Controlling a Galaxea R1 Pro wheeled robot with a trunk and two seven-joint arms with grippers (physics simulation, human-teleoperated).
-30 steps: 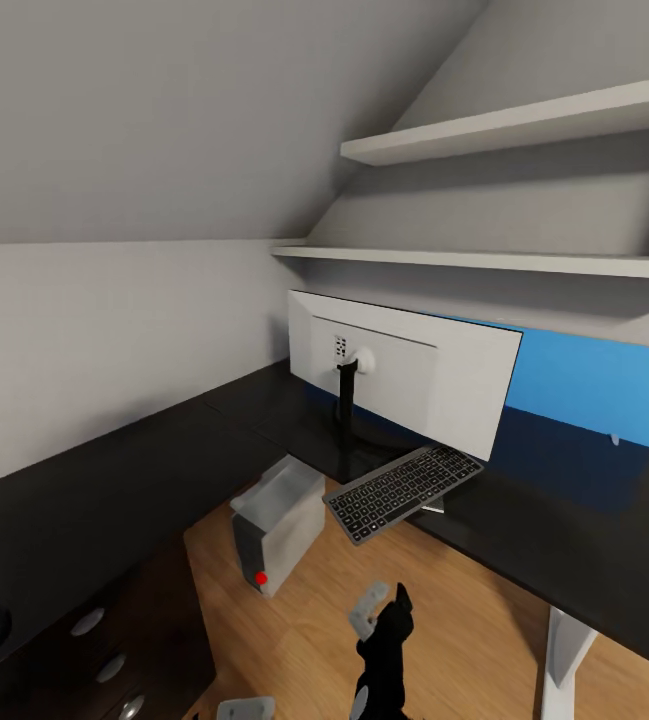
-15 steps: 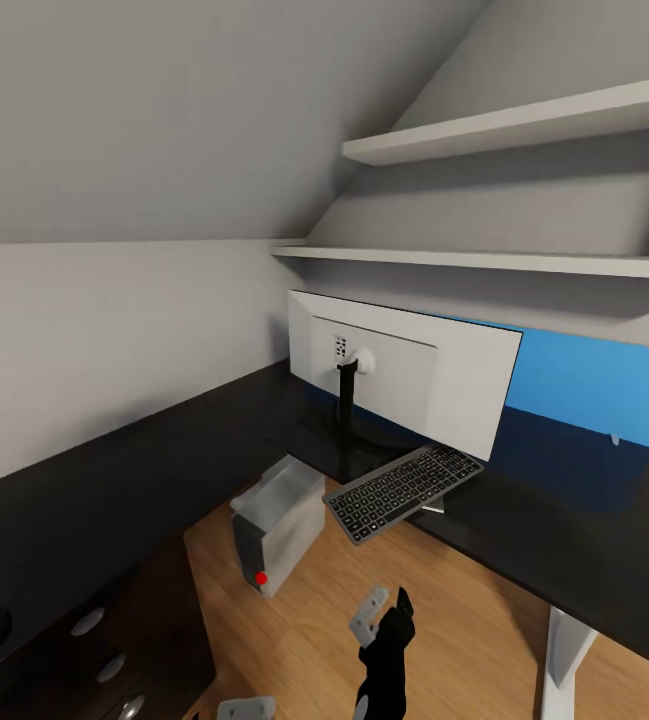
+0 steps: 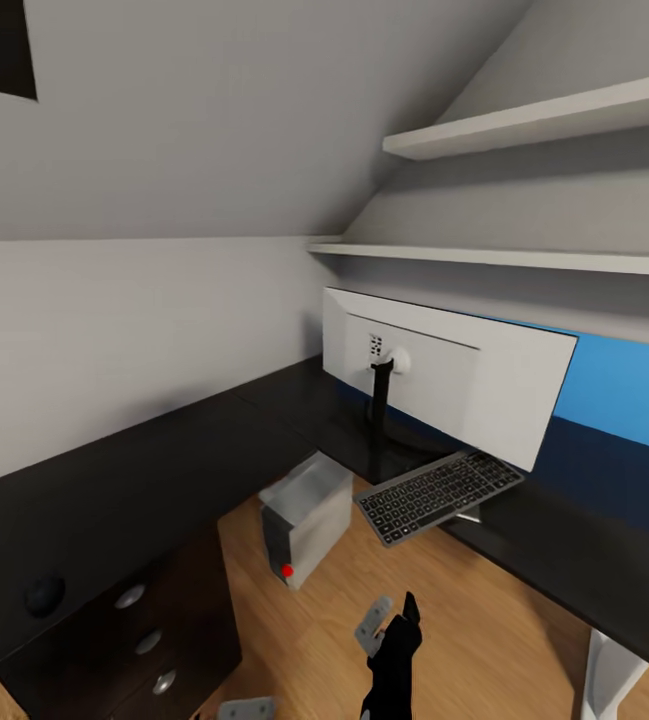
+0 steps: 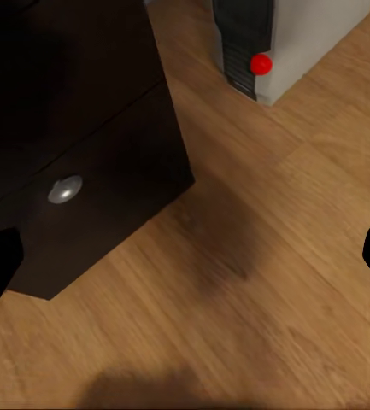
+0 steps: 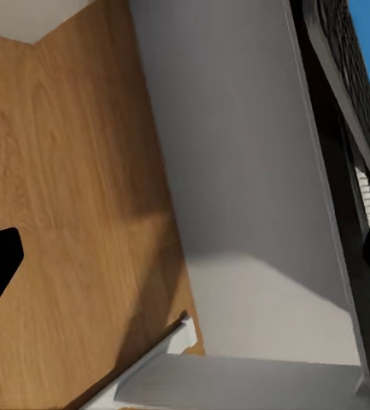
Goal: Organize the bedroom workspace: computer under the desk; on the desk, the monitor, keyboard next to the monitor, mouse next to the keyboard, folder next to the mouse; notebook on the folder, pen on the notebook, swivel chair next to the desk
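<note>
- A black arm with a grey-padded right gripper [image 3: 389, 620] is seen at the bottom edge of the head view, raised over the light wood plank floor [image 3: 444, 620]; its lower part is cut off by the frame.
- In both wrist views, dark fingertips are seen at opposite edges, wide apart, with nothing held between them; the left gripper [image 4: 185, 265] looks down at bare planks.
- The long black L-shaped desk [image 3: 144, 470] is seen along the grey wall, its drawer unit with round silver knobs below.
- The wide flat monitor [image 3: 449, 375] is seen from its pale back, standing on the desk on a thin black stem.
- The slim dark-keyed keyboard [image 3: 439, 495] is seen overhanging the desk's front edge.
- The boxy light-grey computer tower [image 3: 307, 517] is seen on the floor beside the desk, red dot facing out.
- A small dark round object [image 3: 42, 596], hard to make out, lies on the desk's near end.
</note>
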